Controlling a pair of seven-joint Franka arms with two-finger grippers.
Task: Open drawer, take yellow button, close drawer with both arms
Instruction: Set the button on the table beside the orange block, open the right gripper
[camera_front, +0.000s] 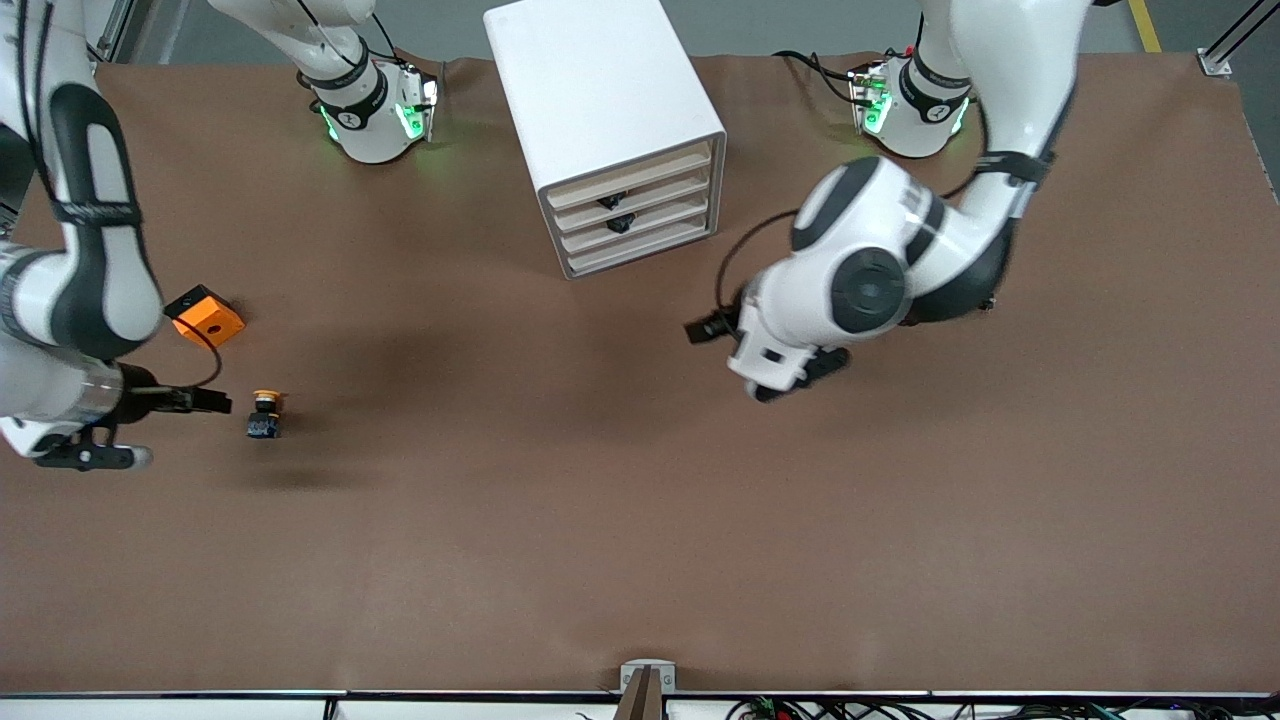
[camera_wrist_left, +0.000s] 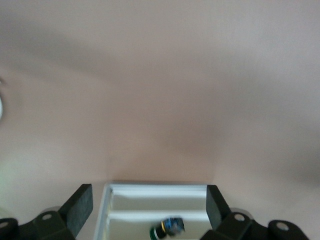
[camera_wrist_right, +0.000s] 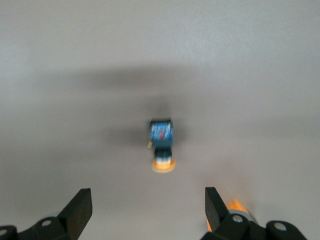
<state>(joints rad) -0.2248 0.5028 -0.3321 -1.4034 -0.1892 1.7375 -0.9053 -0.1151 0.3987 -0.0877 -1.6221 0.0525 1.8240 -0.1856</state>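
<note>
The button (camera_front: 265, 412), with a yellow-orange cap on a black-and-blue body, lies on its side on the brown table toward the right arm's end. My right gripper (camera_front: 215, 401) is open and empty, a short gap from the button. In the right wrist view the button (camera_wrist_right: 162, 145) lies ahead of the open gripper (camera_wrist_right: 148, 207). The white drawer cabinet (camera_front: 610, 120) stands at mid table near the bases, and its drawers look pushed in. My left gripper (camera_front: 800, 378) is open and empty over bare table beside the cabinet. The left wrist view shows the cabinet's front (camera_wrist_left: 157, 192) between that gripper's (camera_wrist_left: 148, 207) fingers.
An orange square block (camera_front: 207, 320) with a hole lies farther from the front camera than the button, close to the right arm; its corner shows in the right wrist view (camera_wrist_right: 236, 207). A small dark blue-and-green thing (camera_wrist_left: 169, 227) shows at the cabinet's front.
</note>
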